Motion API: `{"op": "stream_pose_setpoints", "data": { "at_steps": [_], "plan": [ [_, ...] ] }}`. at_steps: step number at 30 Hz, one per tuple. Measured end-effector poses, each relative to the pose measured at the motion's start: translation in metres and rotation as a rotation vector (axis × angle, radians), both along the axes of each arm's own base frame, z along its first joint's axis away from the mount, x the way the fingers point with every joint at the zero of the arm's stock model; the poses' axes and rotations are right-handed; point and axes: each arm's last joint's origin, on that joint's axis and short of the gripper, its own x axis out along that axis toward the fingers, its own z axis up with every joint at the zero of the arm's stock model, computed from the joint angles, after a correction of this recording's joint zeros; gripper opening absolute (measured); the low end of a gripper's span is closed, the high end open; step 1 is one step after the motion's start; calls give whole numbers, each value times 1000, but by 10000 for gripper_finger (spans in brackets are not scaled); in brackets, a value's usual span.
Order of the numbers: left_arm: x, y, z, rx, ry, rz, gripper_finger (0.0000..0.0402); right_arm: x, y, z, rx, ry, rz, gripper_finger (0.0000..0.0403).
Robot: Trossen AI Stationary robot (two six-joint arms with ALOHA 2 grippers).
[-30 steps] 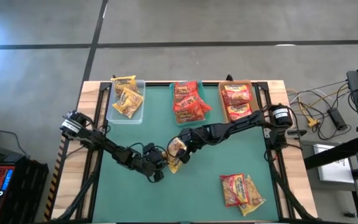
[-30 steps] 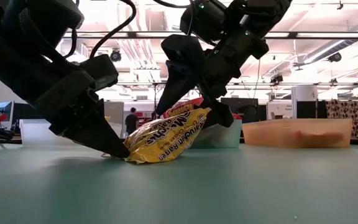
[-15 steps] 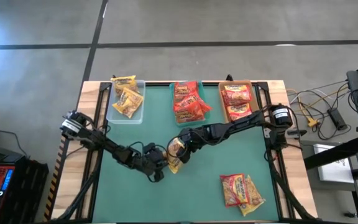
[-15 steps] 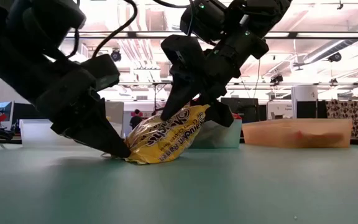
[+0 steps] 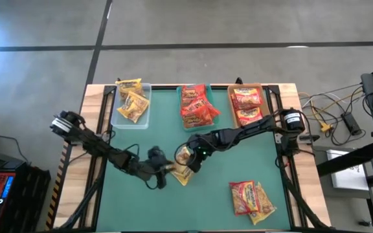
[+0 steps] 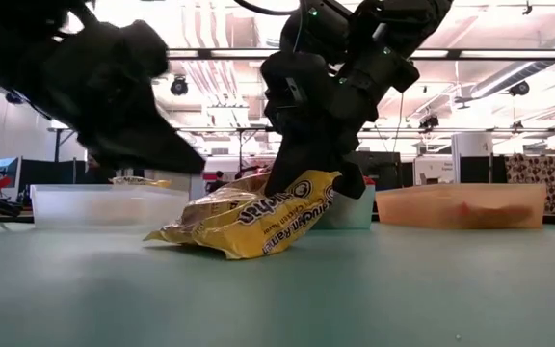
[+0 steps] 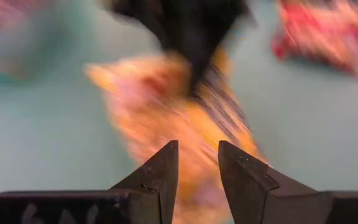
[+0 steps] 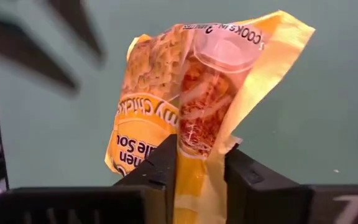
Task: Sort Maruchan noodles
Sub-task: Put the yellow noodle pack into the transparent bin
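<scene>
A yellow packet (image 5: 184, 167) is being pinched by the right gripper (image 5: 190, 163) near the middle of the green table (image 5: 238, 168)

The packet (image 8: 194, 118) is being clamped between the right fingers (image 8: 161, 165), one end resting on the mat in the low view (image 6: 244, 220); the left gripper (image 7: 196, 171) is being held just beside it with its jaws slightly parted and nothing between them, clear of the packet. 2 more packets (image 5: 252, 198) are lying near the right front edge, while others are sitting in 3 trays (image 5: 129, 115) along the far side
</scene>
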Motion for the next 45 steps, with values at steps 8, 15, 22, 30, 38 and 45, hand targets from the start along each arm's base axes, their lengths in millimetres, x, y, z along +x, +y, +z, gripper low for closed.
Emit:
{"op": "stream_pose_setpoints", "data": {
  "at_steps": [8, 15, 22, 30, 38, 45],
  "plan": [
    [-37, -5, -4, 167, -206, 257, 98, 0, 3, 2, -40, -40, 98, 22],
    [-31, -10, 2, 116, -211, 217, 98, 0, 3, 2, -69, -54, 131, 9],
    [-29, -17, 0, -17, -162, 19, 98, 0, 4, 2, -104, -76, 212, 9],
    [-28, -20, -7, -112, -129, -12, 107, 0, 4, 2, -133, -97, 273, 9],
    [-41, 5, -20, -151, -177, 61, 130, 1, 2, 4, -177, -119, 324, 9],
    [-48, 25, -25, -142, -218, 41, 143, 15, -3, 28, -301, -224, 433, 8]
  ]
}}
